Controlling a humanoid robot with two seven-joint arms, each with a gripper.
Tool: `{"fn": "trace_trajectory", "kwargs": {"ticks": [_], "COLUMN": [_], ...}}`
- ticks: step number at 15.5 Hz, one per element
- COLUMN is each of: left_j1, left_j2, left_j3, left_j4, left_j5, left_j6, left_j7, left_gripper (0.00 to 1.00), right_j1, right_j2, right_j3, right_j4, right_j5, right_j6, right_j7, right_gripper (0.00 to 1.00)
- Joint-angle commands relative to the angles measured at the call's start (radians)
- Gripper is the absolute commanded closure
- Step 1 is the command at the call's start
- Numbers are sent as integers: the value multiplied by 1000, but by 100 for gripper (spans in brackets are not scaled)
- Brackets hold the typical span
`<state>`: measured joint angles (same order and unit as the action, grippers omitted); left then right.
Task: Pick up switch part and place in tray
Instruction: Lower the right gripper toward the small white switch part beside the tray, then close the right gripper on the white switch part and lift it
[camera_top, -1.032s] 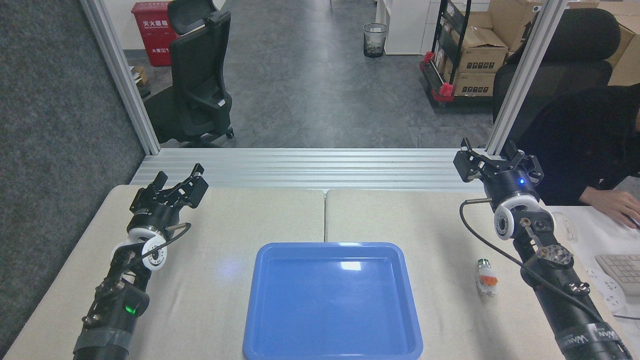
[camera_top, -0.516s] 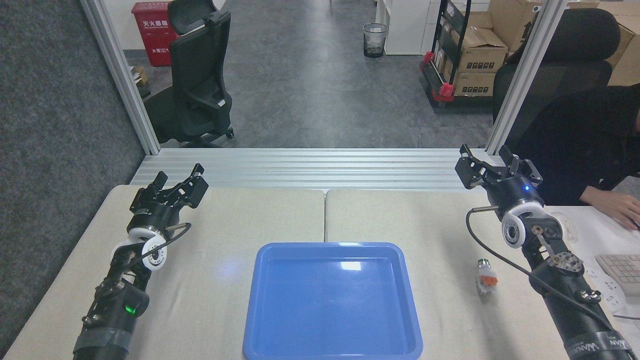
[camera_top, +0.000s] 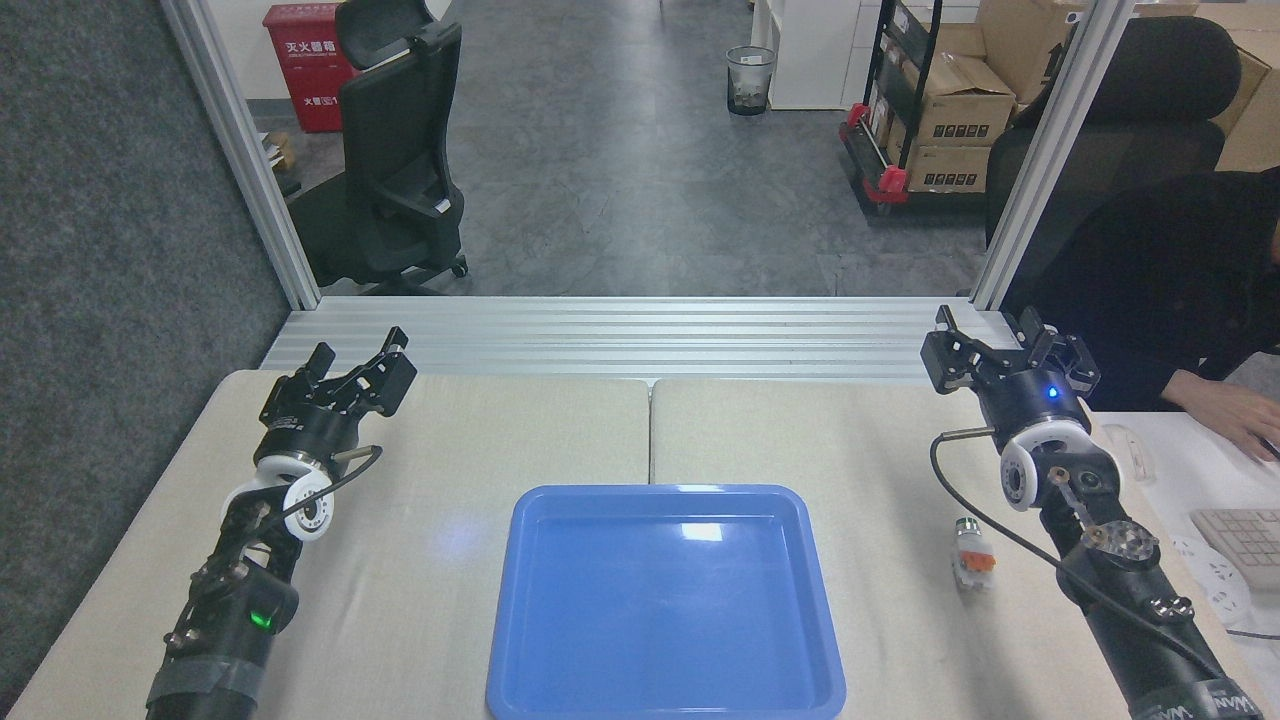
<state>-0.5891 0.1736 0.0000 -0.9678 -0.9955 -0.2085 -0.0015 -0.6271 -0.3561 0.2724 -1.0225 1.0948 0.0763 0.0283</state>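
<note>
Beige cloth covers the desk in the head view, and both arms reach forward over it from the near edge. The left tool sits at the far left of the desk, its dark fingers spread apart and empty, the arm beneath it running straight back toward the near-left corner. The right tool is raised at the far right, over the desk's far edge by the aluminium rail, its fingers also parted and holding nothing; a black cable loops down from its wrist.

The switch part lies on the desk to the right of the tray, well apart from it and just left of the right forearm. Its long axis runs roughly away from the robot, the dark green cap at the far end and the white and orange body nearer. The blue tray sits in the middle near the robot.

At the right edge a person's hand rests on a white surface, with a keyboard nearby. Beyond the desk stand an office chair and a small bin.
</note>
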Motion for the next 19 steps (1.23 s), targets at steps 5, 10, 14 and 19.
{"fn": "trace_trajectory", "kwargs": {"ticks": [5,10,14,19], "left_j1": [0,0,0,0], "left_j2": [0,0,0,0], "left_j3": [-23,-23,-23,-23], "left_j4": [0,0,0,0], "left_j5": [0,0,0,0], "left_j6": [0,0,0,0], "left_j7": [0,0,0,0], "left_gripper": [0,0,0,0], "right_j1": [15,99,291,391], "right_j2": [28,31,104,60], "right_j3": [41,42,70,76], "right_j4": [-62,-77,-70,-65], "right_j5": [17,17,28,28], "right_j6": [13,14,112,216], "right_j7": [4,4,6,-1], "right_gripper": [1,1,1,1]}}
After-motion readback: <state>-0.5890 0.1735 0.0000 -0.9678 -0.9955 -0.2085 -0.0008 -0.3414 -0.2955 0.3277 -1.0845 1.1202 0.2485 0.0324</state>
